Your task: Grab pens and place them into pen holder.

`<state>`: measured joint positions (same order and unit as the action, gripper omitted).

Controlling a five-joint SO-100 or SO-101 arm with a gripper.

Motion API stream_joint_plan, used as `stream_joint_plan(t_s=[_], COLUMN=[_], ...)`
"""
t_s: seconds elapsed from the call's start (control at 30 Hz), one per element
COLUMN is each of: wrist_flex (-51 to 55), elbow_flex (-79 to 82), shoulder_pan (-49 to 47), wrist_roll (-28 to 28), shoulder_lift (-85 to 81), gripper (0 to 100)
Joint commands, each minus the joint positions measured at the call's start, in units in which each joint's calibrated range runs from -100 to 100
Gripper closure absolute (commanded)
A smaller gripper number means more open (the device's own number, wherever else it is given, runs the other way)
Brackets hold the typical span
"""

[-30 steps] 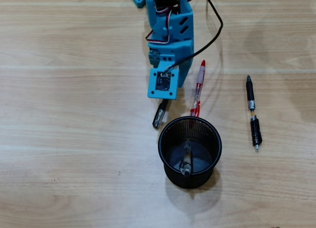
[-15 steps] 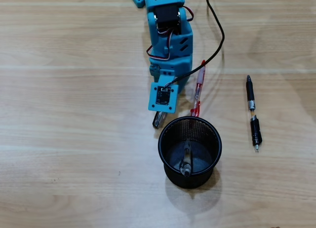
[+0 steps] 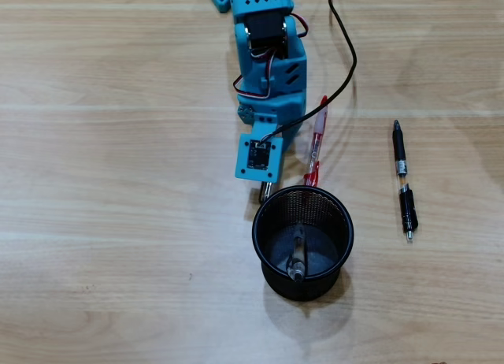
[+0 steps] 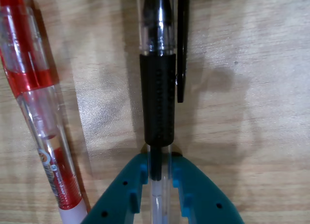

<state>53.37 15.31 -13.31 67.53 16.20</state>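
Teal gripper [image 4: 160,173] jaws are pinching the clear barrel of the black-capped pen [image 4: 157,88] just below its grip; light, stiff, likely slippery plastic.

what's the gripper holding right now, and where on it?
The gripper is shut on the clear pen with black cap, pinching its clear barrel just behind the black grip section, as the wrist view shows.

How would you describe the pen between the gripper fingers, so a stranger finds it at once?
Start at the black mesh pen holder. Just above its rim in the overhead view, under the blue gripper, lies the clear pen with black cap. Unlike the red pen beside it, it has a black ribbed grip.
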Motion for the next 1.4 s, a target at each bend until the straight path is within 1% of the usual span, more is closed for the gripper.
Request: stream_joint_plan(t_s=[0.0,0.23,0.77,0.9,1.0,1.1,1.13,1.27,1.37], wrist_flex=[-0.21,-0.12,0.31,-0.47,-0.98,-7.27,-13.55,-23.37,-30.86], elbow_flex=[-0.94,-1.66,-1.66,-2.74,-7.16,-8.33,-8.24,-8.15,-8.15], shoulder_pan=[-0.08,0.82,3.09,3.00,2.37,1.55,1.19,0.28,-0.72], wrist_roll=[0.16,-0.15,-0.25,-0.30,-0.35,-2.03,-2.89,-3.09,-4.36], shoulder_lift=[-0.11,-3.47,-29.43,-31.61,-31.70,-31.53,-30.94,-29.18,-27.41], gripper=[98,98,98,98,98,98,98,98,98])
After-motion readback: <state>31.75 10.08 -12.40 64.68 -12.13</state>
